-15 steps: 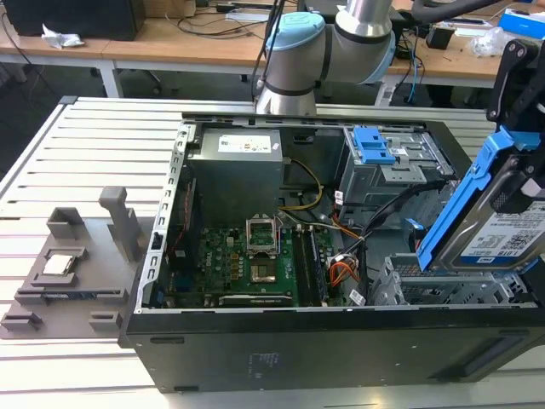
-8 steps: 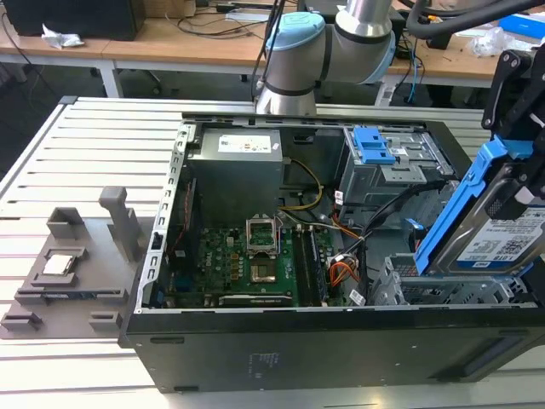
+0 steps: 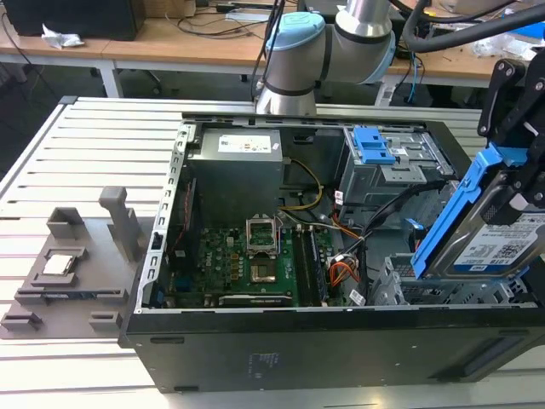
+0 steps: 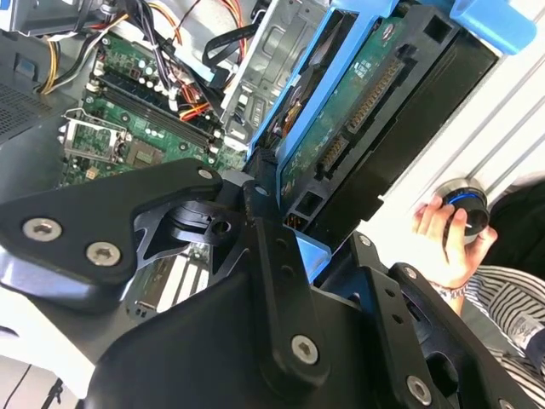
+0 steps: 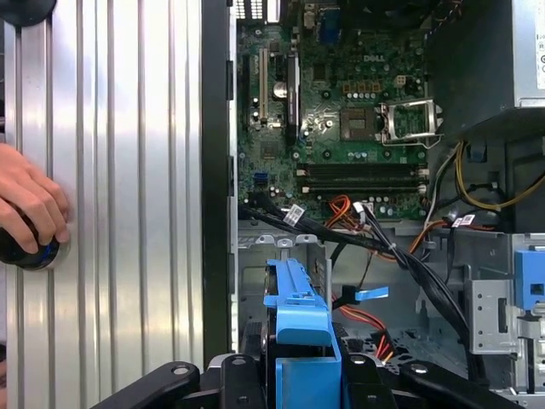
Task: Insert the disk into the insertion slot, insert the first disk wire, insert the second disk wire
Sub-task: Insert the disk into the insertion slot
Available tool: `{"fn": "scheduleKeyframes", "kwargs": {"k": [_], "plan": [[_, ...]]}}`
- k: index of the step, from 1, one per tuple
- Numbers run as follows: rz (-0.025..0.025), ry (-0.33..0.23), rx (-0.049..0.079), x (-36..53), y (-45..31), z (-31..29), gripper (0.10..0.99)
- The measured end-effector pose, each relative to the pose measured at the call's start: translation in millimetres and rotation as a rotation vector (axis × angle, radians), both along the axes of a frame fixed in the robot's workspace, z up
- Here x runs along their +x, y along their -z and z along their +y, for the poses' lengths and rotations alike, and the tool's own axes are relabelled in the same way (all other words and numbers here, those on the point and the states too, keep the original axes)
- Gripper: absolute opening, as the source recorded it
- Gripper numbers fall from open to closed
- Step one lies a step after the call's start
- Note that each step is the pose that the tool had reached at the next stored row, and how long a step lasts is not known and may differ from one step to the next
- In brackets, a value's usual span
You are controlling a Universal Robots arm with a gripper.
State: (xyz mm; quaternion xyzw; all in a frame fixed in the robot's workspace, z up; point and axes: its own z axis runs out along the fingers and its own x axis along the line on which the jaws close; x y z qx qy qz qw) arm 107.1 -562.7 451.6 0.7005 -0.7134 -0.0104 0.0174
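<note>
The disk (image 3: 496, 244) is a silver drive with a white label in a bright blue carrier (image 3: 453, 209). It hangs tilted on edge over the case at the exterior view's right, with my black gripper (image 3: 521, 175) shut on it. Just below it lies the insertion slot (image 3: 423, 288), a low perforated silver-grey cage. In the second wrist view the disk's green circuit side (image 4: 345, 119) faces the camera, with the cage (image 4: 281, 51) beyond it. In the first wrist view the blue carrier (image 5: 298, 311) stands between the gripper (image 5: 302, 379) links, above the cage (image 5: 255, 277). Black cables (image 5: 409, 260) and a blue-tabbed connector (image 5: 371, 294) lie loose beside the cage.
A taller grey cage with a blue latch (image 3: 373, 146) stands behind the slot. The power supply (image 3: 235, 170) and motherboard (image 3: 251, 260) take up the case's other half. A person's hand (image 5: 30, 204) rests on a black knob on the slatted table (image 5: 128, 170). A grey fixture (image 3: 68, 268) sits outside the case.
</note>
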Motion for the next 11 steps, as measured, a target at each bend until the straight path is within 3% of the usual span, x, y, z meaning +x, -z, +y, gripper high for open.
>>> {"fn": "scheduleKeyframes", "kwargs": {"k": [7,11], "plan": [[0.0,0.0,0.001,-0.9,6.2,2.9,0.365],[0.0,0.0,0.009,-6.0,10.5,15.4,0.365]]}}
